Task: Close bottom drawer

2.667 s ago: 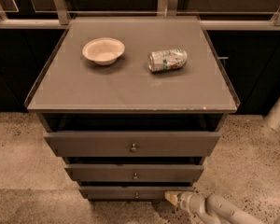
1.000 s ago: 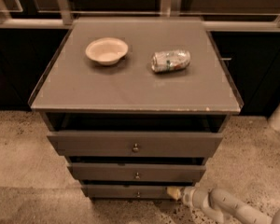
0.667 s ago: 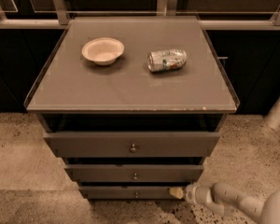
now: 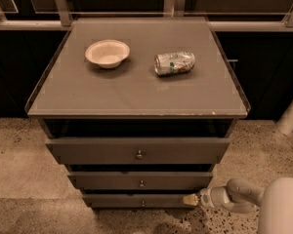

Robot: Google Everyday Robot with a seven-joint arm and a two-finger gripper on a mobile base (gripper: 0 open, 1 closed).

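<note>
We see the pincer (image 4: 191, 199) low at the right end of the bottom drawer (image 4: 117, 200) front, likely placed to push it in; apart or together, cannot tell.

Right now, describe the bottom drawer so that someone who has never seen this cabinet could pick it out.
Start at the grey-brown cabinet with a bowl and can on top, then go down its three drawer fronts. The bottom drawer is the lowest, nearest the floor. Unlike the middle drawer, it looks narrowest and has the gripper at its right end.
</note>
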